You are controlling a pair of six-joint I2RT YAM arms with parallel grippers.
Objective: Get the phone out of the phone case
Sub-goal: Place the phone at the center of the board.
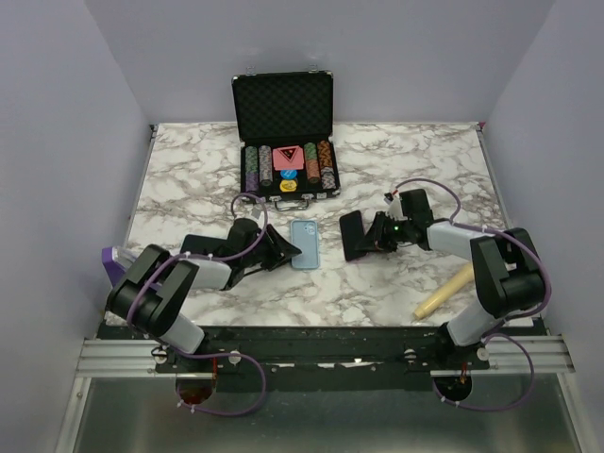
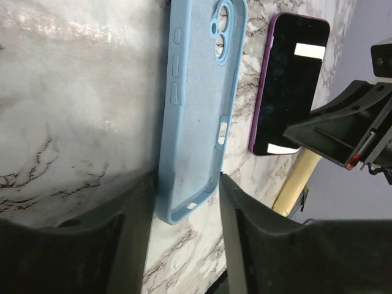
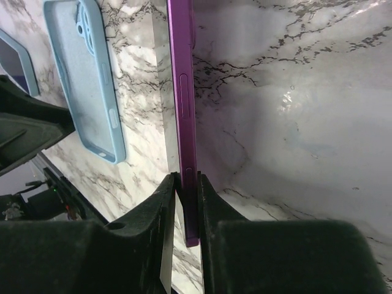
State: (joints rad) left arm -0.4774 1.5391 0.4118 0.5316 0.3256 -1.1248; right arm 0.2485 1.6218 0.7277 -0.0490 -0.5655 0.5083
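1. Right gripper (image 3: 187,184): the fingers are almost together and pinch the purple phone (image 3: 182,92) across its thickness at its near end. The phone is held tilted, with a thin side toward the wrist camera.
2. Phone axis: the long axis runs straight out from between the fingers, away from the wrist. It cannot be told whether the lower edge rests on the marble table (image 1: 189,179).
3. Next outward, on the robot's left of the phone, lies the light-blue phone case (image 3: 86,79). It is empty, its inner face shows, and the camera cut-out is at the far end. Bare marble separates it from the phone, and the two do not touch. Their long axes are roughly parallel.
4. Nearest the case is the left gripper (image 2: 185,184). Its fingers are parted, one on each side of the case's near end and close to the side walls. It grips nothing.
5. Judgement: the phone is already out of the case, and what remains is to set it down. Only the right gripper is placed to do this. The lay-down should go straight down or toward the robot's right, because the case and the left arm occupy the other side.
6. A wooden dowel (image 1: 444,291) lies near the right arm's base, and an open poker chip case (image 1: 283,132) stands at the far edge. Both are well apart from the phone.
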